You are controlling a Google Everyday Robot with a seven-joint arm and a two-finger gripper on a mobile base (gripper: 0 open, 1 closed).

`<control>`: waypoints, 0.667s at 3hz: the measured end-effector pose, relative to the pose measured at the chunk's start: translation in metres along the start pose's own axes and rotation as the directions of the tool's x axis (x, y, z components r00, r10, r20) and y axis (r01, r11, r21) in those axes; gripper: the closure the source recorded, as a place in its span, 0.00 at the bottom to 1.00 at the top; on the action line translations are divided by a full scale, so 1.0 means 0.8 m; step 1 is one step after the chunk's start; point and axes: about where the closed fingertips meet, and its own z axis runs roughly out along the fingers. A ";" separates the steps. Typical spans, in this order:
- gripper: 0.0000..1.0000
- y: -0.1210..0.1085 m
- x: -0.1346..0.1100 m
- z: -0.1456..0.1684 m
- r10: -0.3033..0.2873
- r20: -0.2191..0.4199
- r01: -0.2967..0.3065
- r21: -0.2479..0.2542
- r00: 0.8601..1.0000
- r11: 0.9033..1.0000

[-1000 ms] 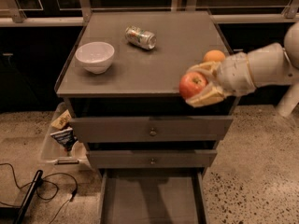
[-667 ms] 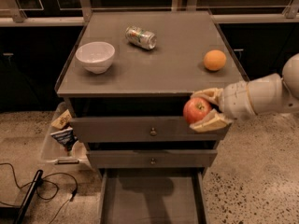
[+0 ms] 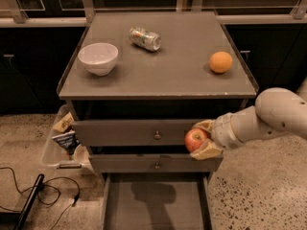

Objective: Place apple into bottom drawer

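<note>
Dim, warm light falls from overhead, brightest on the tabletop (image 3: 168,68) (a faint sheen near its middle). The hand (image 3: 196,140), at 4 o'clock clasping the apple (image 3: 194,139), throws a soft shadow onto the bottom drawer (image 3: 184,210) at 6 o'clock; the background at 12 o'clock lies dark.

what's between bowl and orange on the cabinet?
Camera view: bare cabinet top; can sits farther back. End effector holds apple before the top drawer front.
</note>
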 end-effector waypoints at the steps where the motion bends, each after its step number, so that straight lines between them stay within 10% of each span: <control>1: 1.00 0.000 0.001 0.003 0.005 -0.006 -0.005 -0.001 1.000 1.000; 2: 1.00 0.024 0.018 0.070 0.028 -0.014 -0.029 -0.096 1.000 0.995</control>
